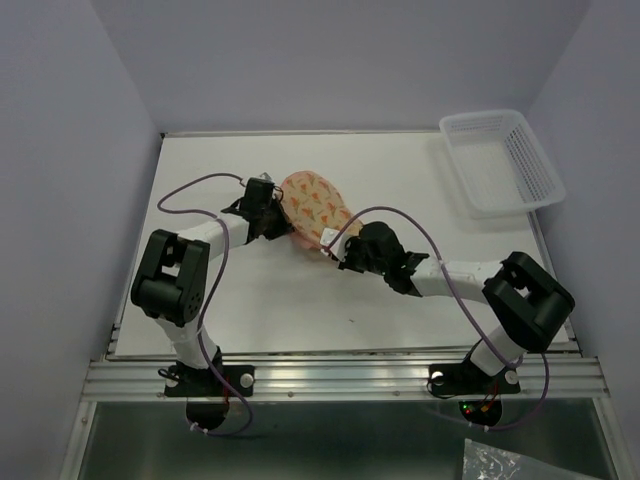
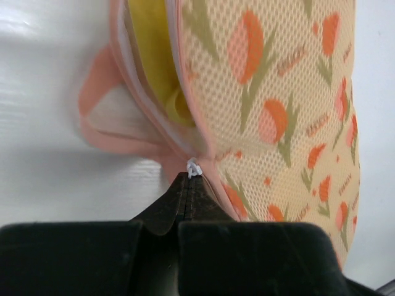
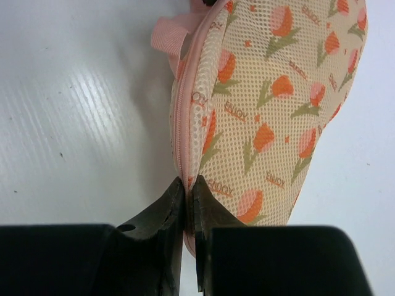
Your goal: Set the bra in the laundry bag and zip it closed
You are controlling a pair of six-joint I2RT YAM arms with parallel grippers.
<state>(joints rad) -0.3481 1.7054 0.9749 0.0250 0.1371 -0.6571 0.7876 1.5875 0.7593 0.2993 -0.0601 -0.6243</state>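
Note:
The peach laundry bag (image 1: 315,208) with orange print lies at the table's middle. My left gripper (image 1: 268,205) is at its left side, shut on the white zip pull (image 2: 193,168). In the left wrist view the bag (image 2: 290,98) is partly open beside the pink loop (image 2: 99,92), and the yellow bra (image 2: 157,61) shows inside the gap. My right gripper (image 1: 345,250) is at the bag's near end, shut on the bag's pink zipped edge (image 3: 185,132). The bag's patterned top (image 3: 278,98) fills part of the right wrist view.
A white plastic lattice basket (image 1: 503,160) stands at the table's back right corner. The white table (image 1: 300,310) ends at a metal rail near the arm bases.

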